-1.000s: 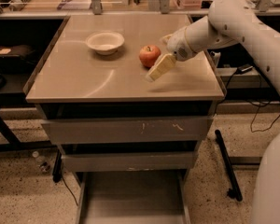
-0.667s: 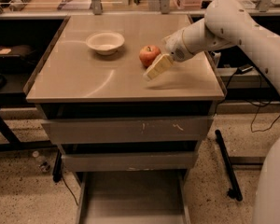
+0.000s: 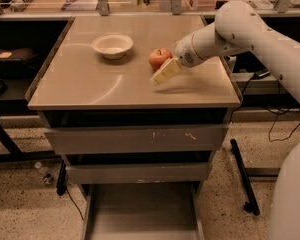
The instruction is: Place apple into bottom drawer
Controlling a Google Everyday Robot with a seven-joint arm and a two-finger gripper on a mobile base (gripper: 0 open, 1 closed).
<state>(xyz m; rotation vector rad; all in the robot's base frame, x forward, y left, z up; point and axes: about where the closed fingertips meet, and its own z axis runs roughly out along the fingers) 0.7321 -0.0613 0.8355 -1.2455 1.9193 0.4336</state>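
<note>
**A:** Tabletop (image 3: 90, 86) first: what is on it?

**B:** You have the apple (image 3: 159, 57) resting on it, right of the white bowl (image 3: 112, 45) and well apart from it. By my reading you are at the grasp step, and nothing is lifted yet.

**A:** And the gripper?

**B:** Your gripper (image 3: 165, 73) sits low over the tabletop, right up against the apple's front-right side. It is spread open and does not have the fruit yet.

**A:** The arm's pose?

**B:** Your arm (image 3: 230, 31) reaches in from the right, with the wrist angled down and to the left towards the apple.

**A:** What does the next move call for?

**B:** You need a sure hold first. Then lift clear of the tabletop edge, come forward and descend. The bottom drawer (image 3: 140, 209) stands pulled out below the closed middle drawer front (image 3: 135, 173), so you can lower straight in.
</note>
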